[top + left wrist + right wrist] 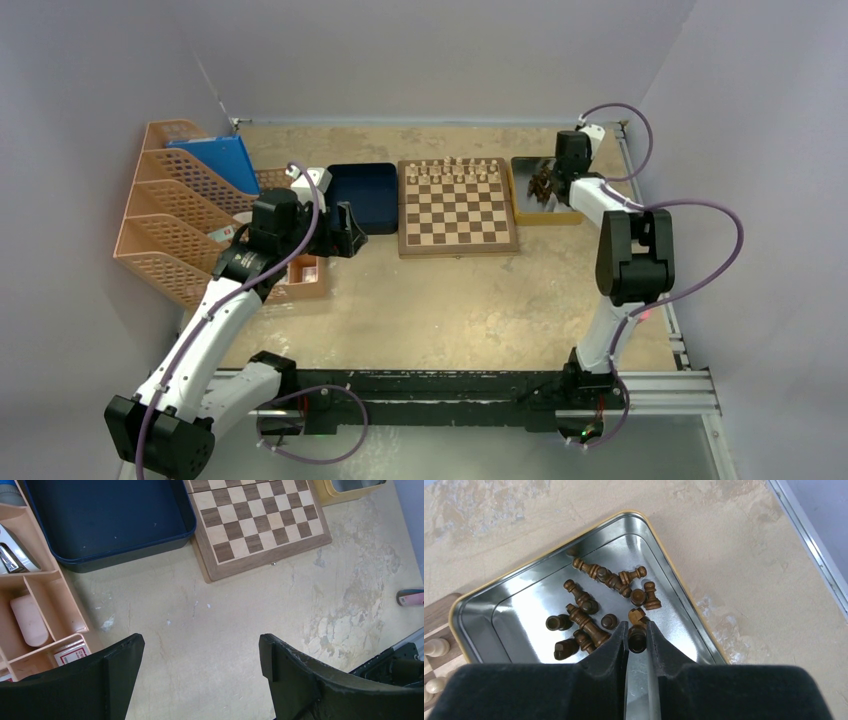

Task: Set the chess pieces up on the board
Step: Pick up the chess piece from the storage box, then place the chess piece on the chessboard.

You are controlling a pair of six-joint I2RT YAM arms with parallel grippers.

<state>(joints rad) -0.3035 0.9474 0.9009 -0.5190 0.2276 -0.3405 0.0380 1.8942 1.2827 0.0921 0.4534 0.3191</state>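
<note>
On the desk (pixel 450 300), the board (pixel 458 215) holds only pale pieces (pixel 455 170); the dark chess pieces (pixel 583 600) lie in the metal tray (pixel 524 605), right jaws closed on one, left jaws wide apart, empty.

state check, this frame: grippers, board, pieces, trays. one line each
left gripper: open, empty, above bare table.
right gripper: shut on a dark piece, down in the silver tray.
board: flat, near rows bare, no dark men on it.
light pieces: upright on the board's two far rows.
loose dark pieces: heaped in the silver tray, most on their sides.
blue tray: left of the board, nothing in the part seen.
</note>
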